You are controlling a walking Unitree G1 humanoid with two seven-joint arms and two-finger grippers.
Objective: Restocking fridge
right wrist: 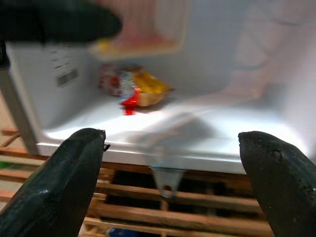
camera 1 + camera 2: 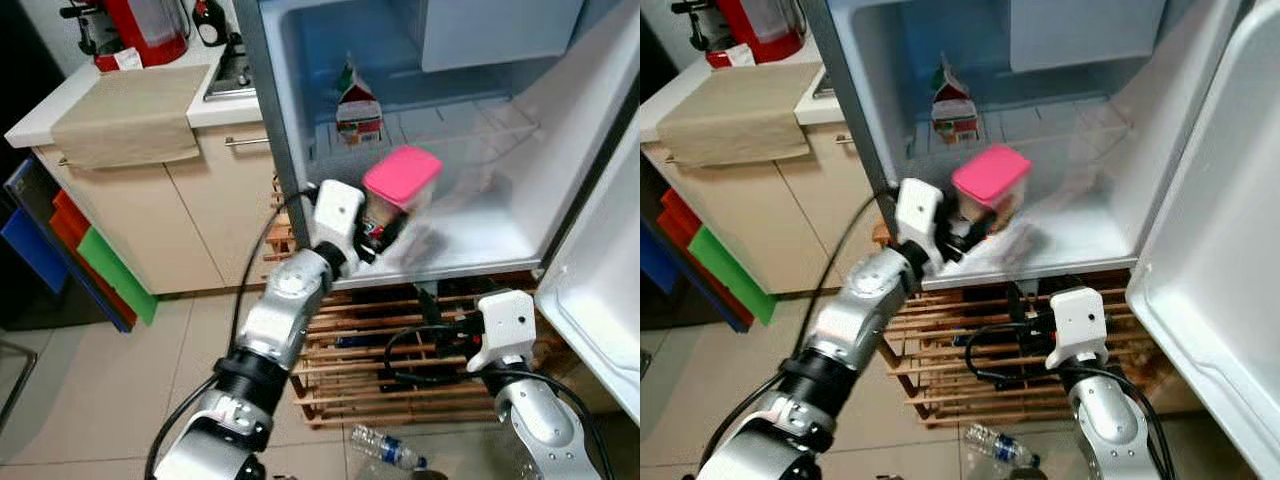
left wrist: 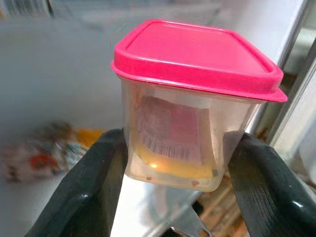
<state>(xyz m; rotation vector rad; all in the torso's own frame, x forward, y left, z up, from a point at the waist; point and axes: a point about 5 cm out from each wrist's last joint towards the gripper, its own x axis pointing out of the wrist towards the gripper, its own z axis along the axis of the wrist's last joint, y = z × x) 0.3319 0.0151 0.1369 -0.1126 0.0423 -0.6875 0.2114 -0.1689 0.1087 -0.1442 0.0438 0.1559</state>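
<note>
My left gripper [image 2: 385,228] is shut on a clear plastic container with a pink lid [image 2: 402,186], holding it at the front edge of the open fridge's bottom compartment [image 2: 470,250]. In the left wrist view the container [image 3: 187,113] sits between the two black fingers [image 3: 84,197]. A small carton [image 2: 357,108] stands on the glass shelf deeper in the fridge. A colourful snack packet [image 1: 133,89] lies on the fridge floor. My right gripper [image 1: 173,173] is open, low before the fridge, with nothing between its fingers.
The white fridge door [image 2: 600,290] hangs open on the right. A wooden slatted rack [image 2: 380,360] sits under the fridge, with a plastic bottle [image 2: 385,447] on the floor tiles. A kitchen counter with a cloth [image 2: 125,115] and a red appliance [image 2: 145,30] stands left.
</note>
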